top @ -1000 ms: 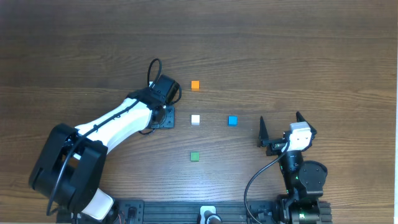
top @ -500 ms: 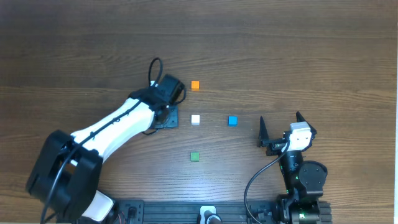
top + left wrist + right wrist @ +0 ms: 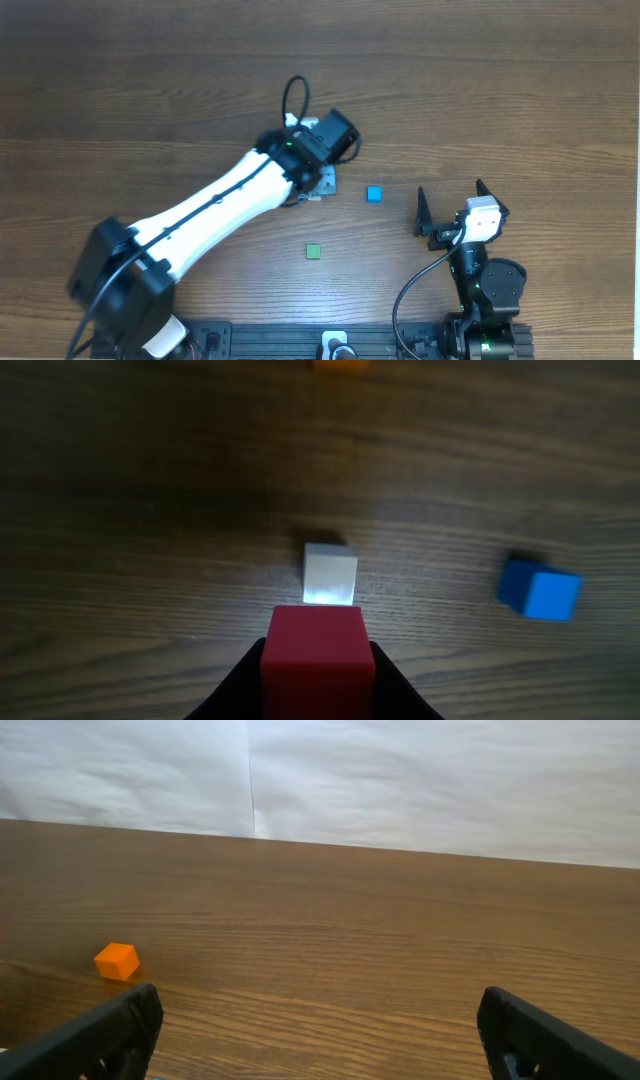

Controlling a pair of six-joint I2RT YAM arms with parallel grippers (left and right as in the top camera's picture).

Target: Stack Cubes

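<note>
- The left gripper (image 3: pixel 318 685) is clamped on a red cube (image 3: pixel 318 648), gripping it from both sides.
- In the left wrist view, a white cube (image 3: pixel 329 573) lies on the wooden table (image 3: pixel 120 510) just beyond the red cube's front edge. A blue cube (image 3: pixel 540 589) sits apart to one side, and an orange cube (image 3: pixel 340 364) lies farther off at the frame edge.
- The top view adds a green cube (image 3: pixel 313 251), alone and nearer the arm bases.
- The right gripper (image 3: pixel 449 192) sits near its base, spread wide and holding nothing. Its wrist view catches the orange cube far off.
</note>
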